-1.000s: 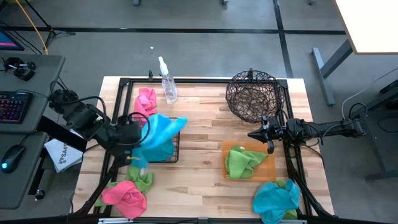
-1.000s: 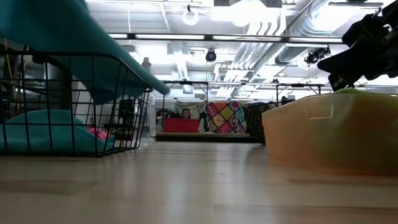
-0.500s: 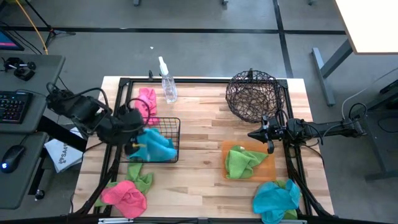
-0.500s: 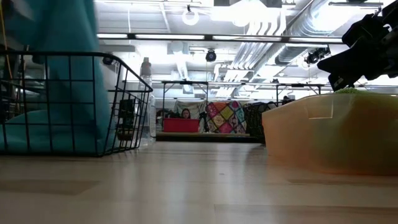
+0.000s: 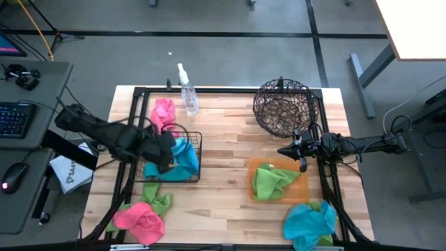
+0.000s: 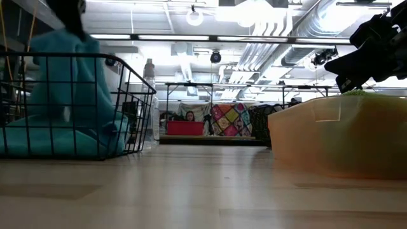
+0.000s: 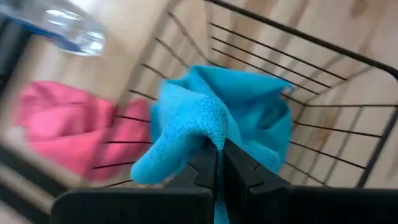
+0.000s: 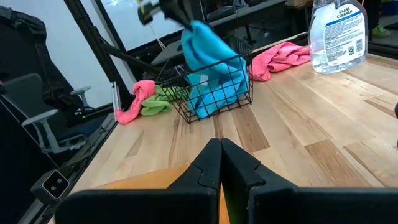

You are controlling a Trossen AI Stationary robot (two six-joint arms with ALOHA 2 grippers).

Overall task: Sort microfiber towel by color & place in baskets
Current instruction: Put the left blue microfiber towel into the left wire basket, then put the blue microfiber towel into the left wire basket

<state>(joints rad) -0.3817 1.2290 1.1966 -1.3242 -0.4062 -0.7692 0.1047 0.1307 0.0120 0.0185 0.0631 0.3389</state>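
My left gripper [image 5: 166, 148] is over the square black wire-grid basket [image 5: 196, 142] on the table's left half, shut on a blue towel [image 5: 184, 157] that reaches down into it. My right gripper [image 5: 302, 159] is shut and hovers over the far right corner of the orange tray [image 5: 301, 185], touching nothing. A green towel [image 5: 272, 181] lies in that tray. The round woven-wire basket [image 5: 286, 106] stands at the far right. Another blue towel [image 5: 309, 223] lies at the near right; a pink towel [image 5: 164, 111] lies beyond the wire basket. My left gripper pinches a bunched fold at the top of the blue towel [image 7: 208, 138] between its two fingers [image 7: 239, 167], coming from above. The towel's top [image 6: 60, 48] stands above the basket rim while its lower part [image 6: 57, 137] lies heaped on the basket floor.
A clear spray bottle [image 5: 188, 94] stands at the far edge beside the pink towel. A pink towel [image 5: 139, 219] and a green one [image 5: 160, 202] lie bunched at the near left corner. Bare wood [image 5: 223, 167] lies between the wire basket and the tray.
The left gripper has swung toward the far left, then come back over the basket and gone down. The blue towel, first spread out and draped over the basket's right rim, has been drawn inside and now bunches in the basket. The right arm has kept still.
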